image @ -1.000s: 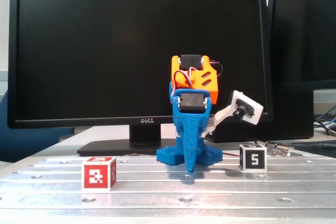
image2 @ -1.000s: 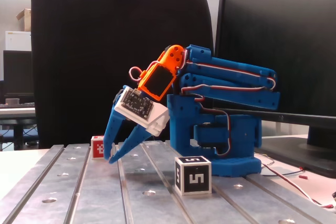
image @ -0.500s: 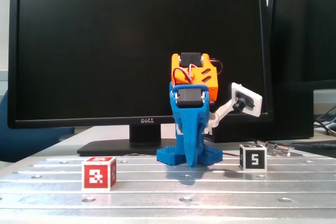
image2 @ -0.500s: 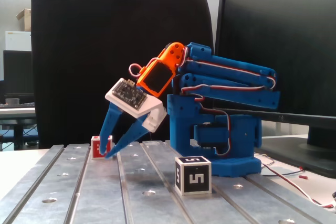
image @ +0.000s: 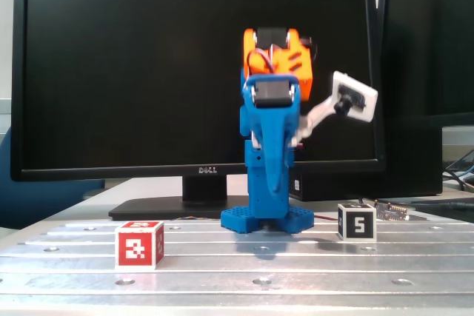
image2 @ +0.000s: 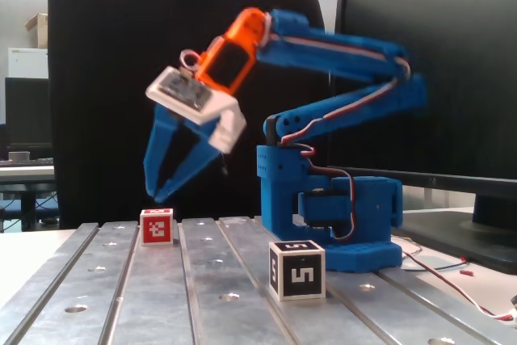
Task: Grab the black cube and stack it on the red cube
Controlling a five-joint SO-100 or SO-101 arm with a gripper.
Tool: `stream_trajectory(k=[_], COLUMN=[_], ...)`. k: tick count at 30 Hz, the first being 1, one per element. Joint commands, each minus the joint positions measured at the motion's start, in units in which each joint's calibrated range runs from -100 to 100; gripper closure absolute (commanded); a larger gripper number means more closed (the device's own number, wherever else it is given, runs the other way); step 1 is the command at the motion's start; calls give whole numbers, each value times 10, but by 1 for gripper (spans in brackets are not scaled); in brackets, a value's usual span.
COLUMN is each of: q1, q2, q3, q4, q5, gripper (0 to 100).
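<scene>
Fixed views from two sides show the small black cube with white-bordered faces and a white "5" (image: 357, 222) (image2: 296, 270) resting on the ribbed metal table (image: 296, 268) (image2: 145, 296). In the front-on fixed view it sits at about four o'clock from the blue arm base (image: 266, 220), near it but apart; the small red cube with a white blocky marker (image: 139, 245) lies at about eight o'clock from that base, well apart from the black one. In the side-on fixed view the red cube (image2: 157, 226) appears farther back, at ten o'clock from the black cube.

Only the side-on view shows the blue two-finger gripper (image2: 157, 192) clearly: raised in the air above the table, fingers pointing down, spread at the root and nearly meeting at the tips, holding nothing. Front-on, the fingers overlap each other and cannot be told apart. That view alone shows the black Dell monitor (image: 196, 72) face-on behind the arm, and the white camera module (image: 353, 96) at two o'clock from the wrist.
</scene>
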Motion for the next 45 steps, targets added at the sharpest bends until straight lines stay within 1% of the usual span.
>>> stream_trajectory(k=[1,9,11,13,15,18,22,30,35,39,45], q1=[-21,-59,-75,-89,-103,-137,-179,-262,-314,-326,-362], q2=[92,229,264,297,317,322,330,329,328,328,322], q3=[-115,-239,-258,-275,-285,-279,-276,-217,-184,-186,-190], q4=[8,18,22,24,30,53,68,83,88,122,151], q5=[-1,-4,-30,-76,-91,-99,-161,-219,-224,-254,-257], gripper=[99,99,99,99,99,99,99,99,99,99,99])
